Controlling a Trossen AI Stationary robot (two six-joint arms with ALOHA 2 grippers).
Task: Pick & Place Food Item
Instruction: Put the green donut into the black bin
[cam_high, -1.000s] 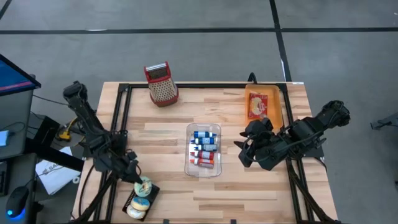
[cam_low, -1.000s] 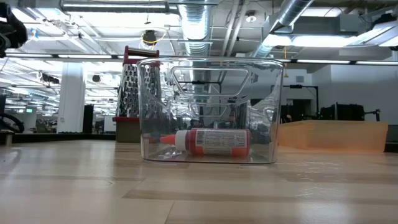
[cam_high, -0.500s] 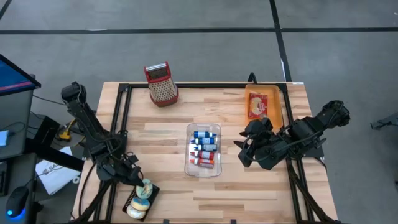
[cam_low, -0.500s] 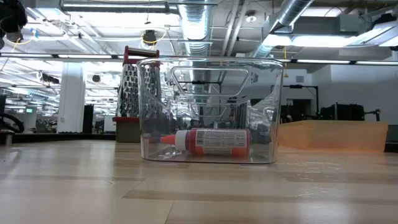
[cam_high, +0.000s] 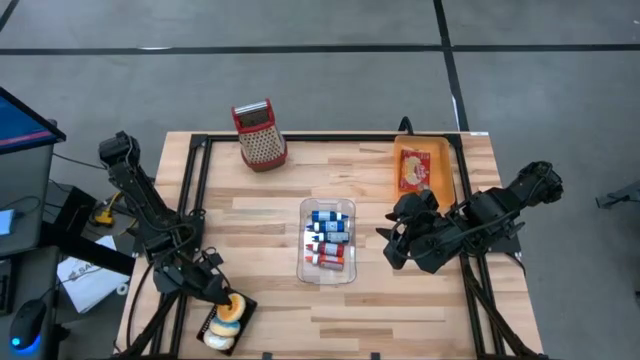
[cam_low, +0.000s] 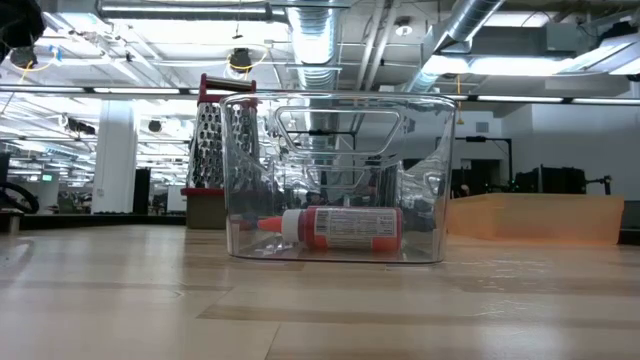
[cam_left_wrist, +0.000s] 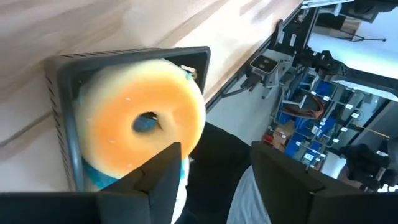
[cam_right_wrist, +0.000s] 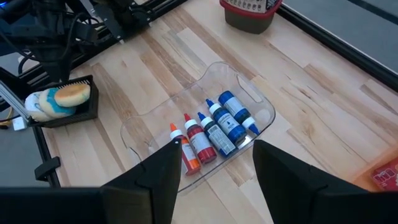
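A black tray at the table's near left corner holds a stack of doughnuts. On top lies an orange-iced doughnut, its ring face turned up, resting on a blue-and-white one. My left gripper is open just above the tray's far end, and the orange doughnut sits right beyond one finger. In the high view that gripper reaches the tray from the far left. My right gripper hangs open above the table, right of the clear bin. My left gripper stands open at the orange doughnut's rim, slanting down from the table's far left. One finger overlaps that rim in the wrist view, so I cannot tell whether it touches. The doughnut lies on the stack in the tray.
A clear bin with red and blue bottles sits mid-table. A red-topped grater stands at the far edge. An orange tray with a packet lies at the far right. Bare wood lies between the bin and the doughnut tray.
My left gripper has gone toward the table's near edge and a little down, rolling its wrist, with the doughnut it carried. That doughnut showed pale and blue-green before; it now lies on the stack in the black tray with its orange face up.
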